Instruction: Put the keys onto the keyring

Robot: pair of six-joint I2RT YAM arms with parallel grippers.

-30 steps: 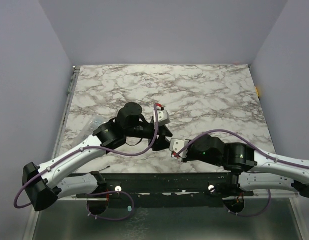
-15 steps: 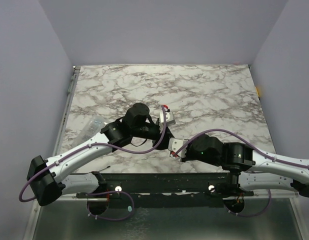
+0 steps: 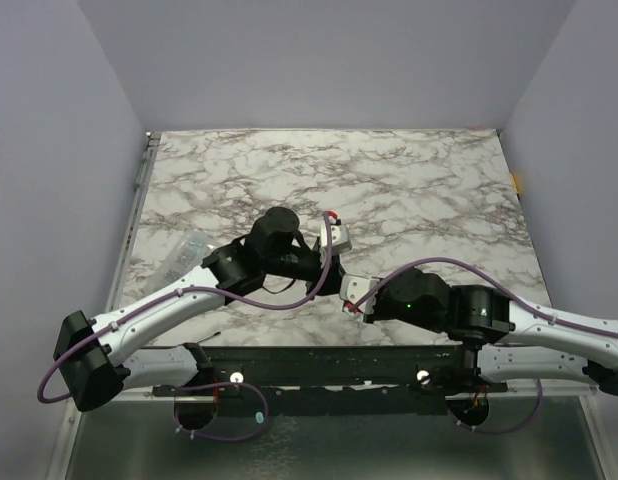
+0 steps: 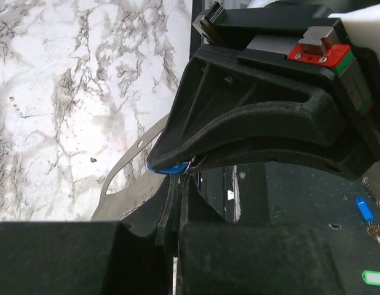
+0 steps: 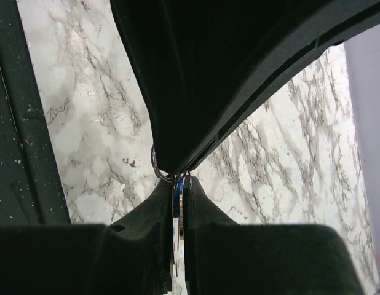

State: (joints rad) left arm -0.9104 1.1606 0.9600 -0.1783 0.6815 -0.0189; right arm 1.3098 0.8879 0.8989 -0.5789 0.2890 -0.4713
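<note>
Your left pincer (image 4: 178, 192) pressed together beside the keyring (image 4: 122, 181), your right pincer (image 5: 179, 185) clamped on the blue key (image 4: 167, 167), clear packet (image 3: 184, 250) on the desk (image 3: 409, 180), contents unclear.

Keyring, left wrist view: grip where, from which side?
Pinch the keyring on its thin wire at the fingertips, coming from the side opposite the right pincer; the rest is hidden among the fingers by the blue key.

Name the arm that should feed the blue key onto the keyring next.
Right, probably: the right pincer is shut on the blue key, close beside the keyring. The left pincer is shut too, but what it holds is hidden.
</note>
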